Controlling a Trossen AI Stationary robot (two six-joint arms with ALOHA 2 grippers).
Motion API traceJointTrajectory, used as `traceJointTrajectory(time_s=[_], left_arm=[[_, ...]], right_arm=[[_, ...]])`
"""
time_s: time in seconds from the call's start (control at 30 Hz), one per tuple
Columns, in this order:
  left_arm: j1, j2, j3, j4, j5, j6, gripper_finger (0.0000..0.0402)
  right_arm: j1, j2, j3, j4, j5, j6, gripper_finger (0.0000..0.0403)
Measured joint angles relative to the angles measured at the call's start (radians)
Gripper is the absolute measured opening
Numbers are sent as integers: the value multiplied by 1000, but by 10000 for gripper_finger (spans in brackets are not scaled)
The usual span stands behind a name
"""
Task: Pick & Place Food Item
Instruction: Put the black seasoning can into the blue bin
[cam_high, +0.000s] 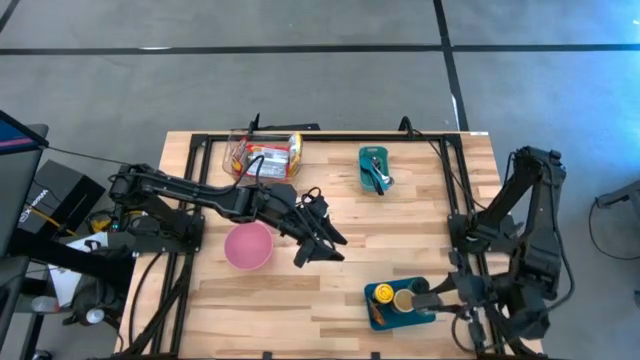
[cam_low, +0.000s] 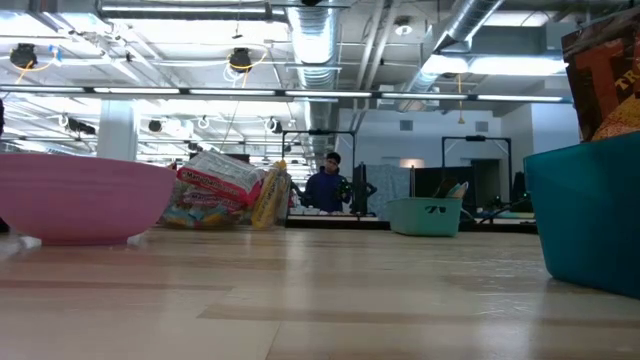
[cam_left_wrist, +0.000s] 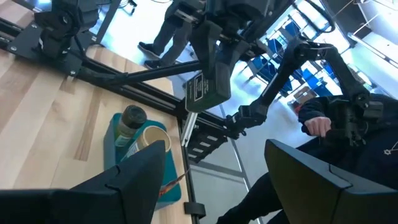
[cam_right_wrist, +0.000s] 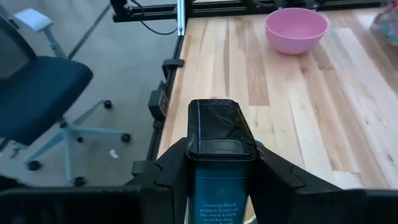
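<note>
Though ringed by a black metal frame, still plainly a surface (cam_high: 330, 290) of pale wooden planks, set on a grey floor (cam_high: 300, 80) crossed by dark lines. Beyond it, at eye level: a wide hall with bare pipes and ducts overhead, rows of strip lights, and one person (cam_low: 325, 186) in dark clothes far back. Off one edge, a blue office chair (cam_right_wrist: 37, 87) on castors.

By count:
- Two dark arms, one at each side.
- One pink bowl (cam_high: 248, 246), left of centre.
- One clear basket (cam_high: 265, 157) of snack packets at the far edge.
- One small teal bin (cam_high: 375, 168), also at the far edge, well apart from the basket.
- One teal tray (cam_high: 378, 316) at the near right, holding a dark-lidded jar (cam_left_wrist: 132, 117) and a can (cam_left_wrist: 151, 140) side by side.
- One pepper tin (cam_right_wrist: 217, 134), dark-lidded.

Left tool (cam_high: 322, 243) out over the middle, just beside the bowl on its right, spread wide and pinching nothing. Right tool (cam_high: 432, 290) raised at the near right edge, just beside the tray, closed against both sides of the pepper tin and holding it upright. Beyond that tin, bare planks all the way to the bowl.
</note>
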Motion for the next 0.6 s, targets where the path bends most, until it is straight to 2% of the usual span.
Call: traceJointTrajectory(time_s=[0.2,0.6], left_arm=[[0,0,0,0,0,0,271],[0,0,0,0,0,0,271]], right_arm=[[18,99,0,-1,54,28,121],[4,291,-1,12,126,209,121]])
